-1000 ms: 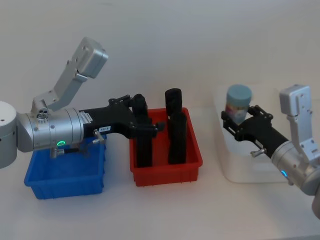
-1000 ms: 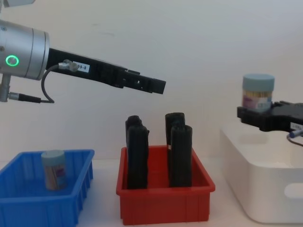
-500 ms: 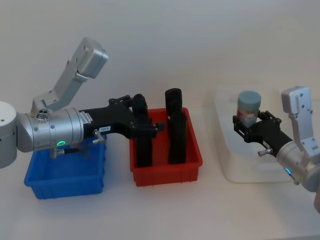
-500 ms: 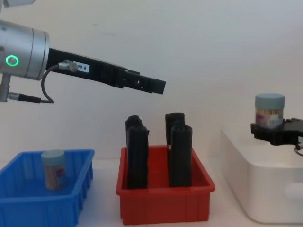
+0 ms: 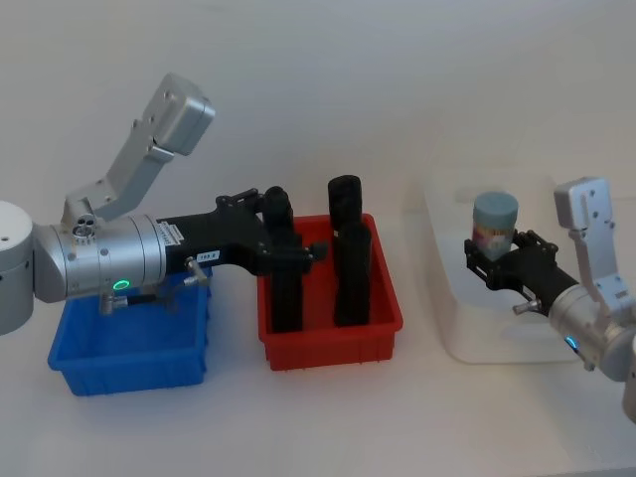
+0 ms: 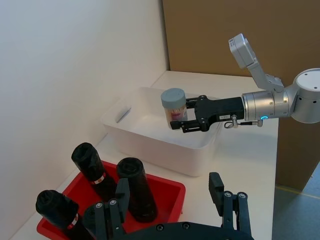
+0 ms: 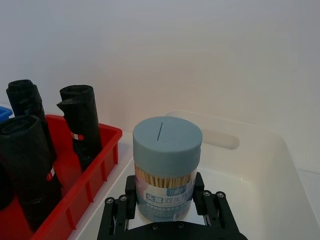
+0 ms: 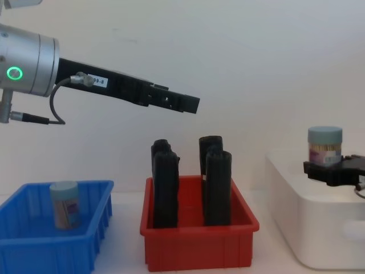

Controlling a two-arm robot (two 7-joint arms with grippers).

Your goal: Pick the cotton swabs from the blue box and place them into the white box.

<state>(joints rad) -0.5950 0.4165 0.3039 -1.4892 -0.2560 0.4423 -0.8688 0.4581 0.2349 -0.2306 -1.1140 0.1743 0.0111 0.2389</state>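
Note:
A jar of cotton swabs [image 5: 495,221] with a grey-blue lid is upright in my right gripper [image 5: 502,260], which is shut on its lower half. The jar [image 8: 325,142] sits low over the white box [image 8: 319,228], its base about level with the rim. From the right wrist, the jar [image 7: 166,155] hangs above the box's inner floor [image 7: 250,200]. Another swab jar [image 8: 64,204] stands in the blue box [image 8: 34,245]. My left gripper [image 5: 298,253] hovers open and empty above the red bin, fingers [image 6: 227,200] spread wide.
A red bin [image 5: 333,343] holding several tall black rolls [image 5: 345,248] stands between the blue box [image 5: 129,348] and the white box [image 5: 467,338]. My left arm stretches over the blue box. A plain wall is close behind the bins.
My right gripper has carried the jar from above the white box's left rim rightward and down, so it now sits lower over the box's inside. The left arm has not moved.

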